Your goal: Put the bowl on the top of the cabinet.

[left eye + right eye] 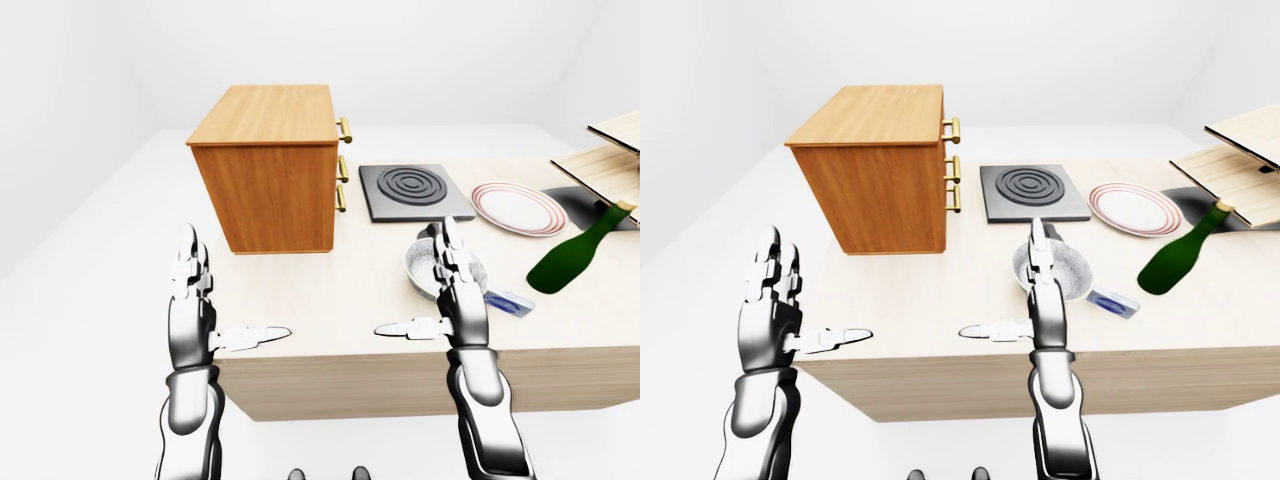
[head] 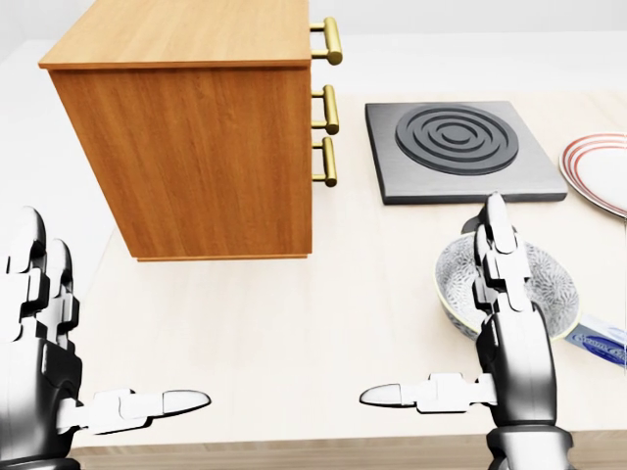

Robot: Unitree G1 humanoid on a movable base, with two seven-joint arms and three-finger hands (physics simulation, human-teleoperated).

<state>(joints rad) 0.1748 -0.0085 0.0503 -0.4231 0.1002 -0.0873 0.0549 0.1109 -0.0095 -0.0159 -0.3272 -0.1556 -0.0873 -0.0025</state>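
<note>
While both hands hover with fingers spread and nothing in them, the items run as follows, largest first. Table (image 1: 330, 300): pale wood, beneath both hands. Cabinet (image 2: 196, 147): brown wood, three brass handles on its right side in the head view, standing above and between the two hands, its top bare. Hotplate (image 2: 456, 147): grey slab with dark rings, beyond the right hand's fingertips. Bottle (image 1: 1175, 255): green, lying tilted, well to the right of the right hand. Plate (image 1: 518, 207): white, red-rimmed, right of the hotplate. Bowl (image 2: 549, 284): patterned grey, on the table, partly hidden behind the right hand's upright fingers (image 2: 495, 245); contact cannot be told. Small blue box (image 2: 600, 343): just right of the bowl. Left hand (image 2: 39, 352): released, thumb pointing right, well apart from everything. Right hand (image 2: 505, 343): released, thumb pointing left.
</note>
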